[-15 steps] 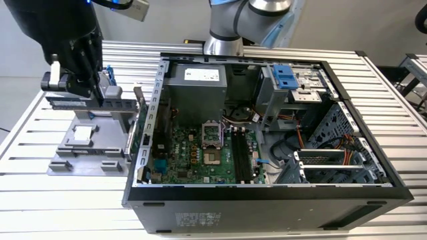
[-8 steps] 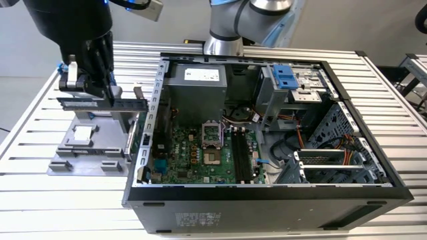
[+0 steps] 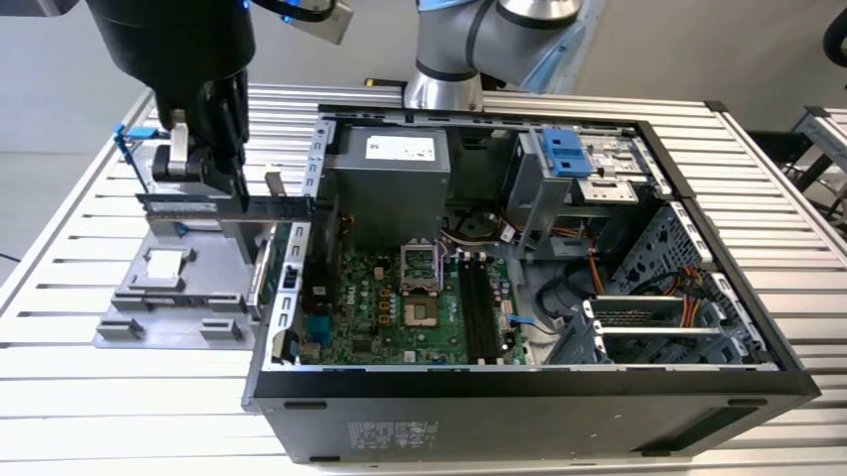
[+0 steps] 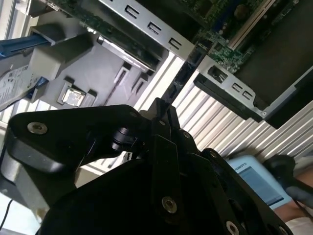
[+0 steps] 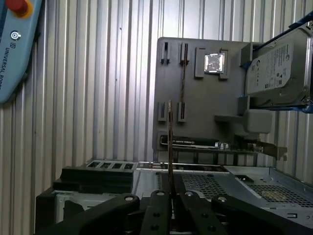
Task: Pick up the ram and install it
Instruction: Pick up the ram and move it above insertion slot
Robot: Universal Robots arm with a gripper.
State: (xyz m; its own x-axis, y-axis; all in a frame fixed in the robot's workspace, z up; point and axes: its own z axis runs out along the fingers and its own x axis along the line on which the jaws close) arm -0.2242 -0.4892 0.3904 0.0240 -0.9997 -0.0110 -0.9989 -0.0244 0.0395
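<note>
Black jaws pinch the ram on edge above the grey holder, long axis level, pointing toward the computer case.

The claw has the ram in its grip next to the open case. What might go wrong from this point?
The ram is held only at the tips of the claw, so it may tilt or slip. The case wall stands between the grey fixture and the motherboard, so a low pass might clip it. The memory slots lie close to cables; a skewed ram could jam.
</note>
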